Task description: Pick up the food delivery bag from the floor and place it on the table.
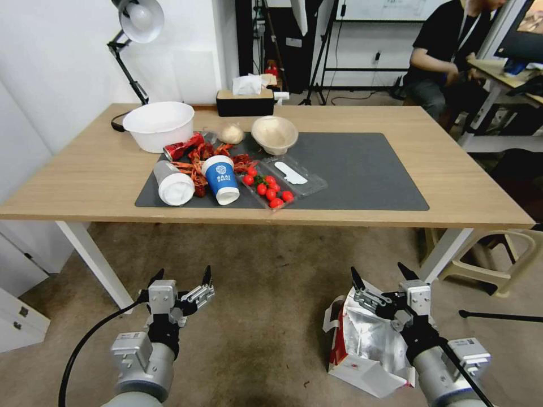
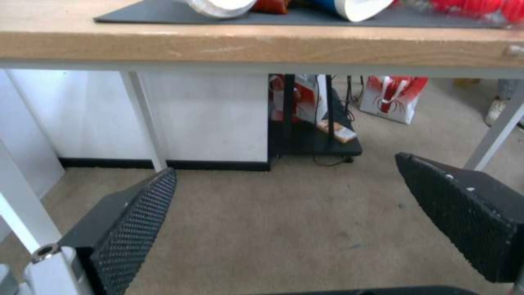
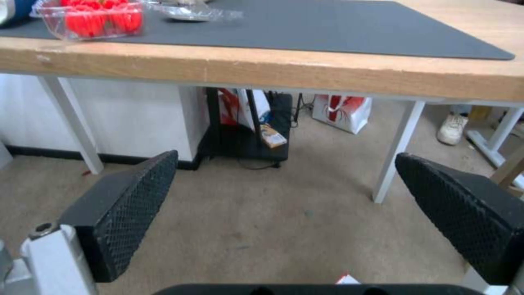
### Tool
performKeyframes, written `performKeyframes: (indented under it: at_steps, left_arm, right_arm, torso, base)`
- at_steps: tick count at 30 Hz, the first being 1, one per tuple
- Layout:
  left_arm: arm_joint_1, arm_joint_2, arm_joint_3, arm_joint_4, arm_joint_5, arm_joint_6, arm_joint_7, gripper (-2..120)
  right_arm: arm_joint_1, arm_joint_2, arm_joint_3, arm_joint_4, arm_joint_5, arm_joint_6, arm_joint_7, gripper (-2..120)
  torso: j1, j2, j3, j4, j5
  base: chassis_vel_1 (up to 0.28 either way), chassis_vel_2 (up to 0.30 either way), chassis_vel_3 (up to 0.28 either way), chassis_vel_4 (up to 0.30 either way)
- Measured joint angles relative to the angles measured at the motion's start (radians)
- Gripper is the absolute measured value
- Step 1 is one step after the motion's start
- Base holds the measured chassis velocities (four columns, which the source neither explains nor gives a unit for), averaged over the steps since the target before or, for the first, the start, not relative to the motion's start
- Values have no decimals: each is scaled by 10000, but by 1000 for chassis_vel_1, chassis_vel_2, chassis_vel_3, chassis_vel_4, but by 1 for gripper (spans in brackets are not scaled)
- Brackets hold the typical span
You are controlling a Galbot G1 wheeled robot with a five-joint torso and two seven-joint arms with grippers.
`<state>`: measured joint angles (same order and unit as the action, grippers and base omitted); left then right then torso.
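The food delivery bag (image 1: 366, 339) sits on the floor (image 1: 271, 305) at the lower right. It is white with a red side, and its foil-lined mouth gapes upward. My right gripper (image 1: 380, 272) hovers open well above the bag's mouth, holding nothing. In the right wrist view the right gripper (image 3: 284, 221) faces the table's front edge (image 3: 327, 78). My left gripper (image 1: 182, 275) hangs open over bare carpet to the left, at about the same height. The left gripper (image 2: 284, 221) also shows open in the left wrist view. The table (image 1: 464, 186) stands ahead with its dark mat (image 1: 362, 169).
The mat's left half holds a white bowl (image 1: 158, 124), cups (image 1: 220, 179), crayfish and a tray of cherry tomatoes (image 1: 268, 189). White table legs (image 1: 96, 263) flank the floor space. A beige stool (image 1: 498, 254) stands at right. Another white-and-red bag (image 2: 393, 98) stands beyond the table.
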<state>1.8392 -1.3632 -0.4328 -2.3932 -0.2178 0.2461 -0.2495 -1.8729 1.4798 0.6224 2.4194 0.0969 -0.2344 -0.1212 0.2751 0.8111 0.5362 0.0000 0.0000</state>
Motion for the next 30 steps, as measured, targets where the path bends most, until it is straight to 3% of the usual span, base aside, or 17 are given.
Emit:
performKeyframes:
  at_steps: [30]
  left_arm:
    - [-49,-9,-8,79,-7,40,1,100]
  right_arm:
    - [39,11,-14,-21,61,-60,-45,100]
  torso:
    - [-540,-1305,-769,0,0]
  base:
    - [0,0,0,0]
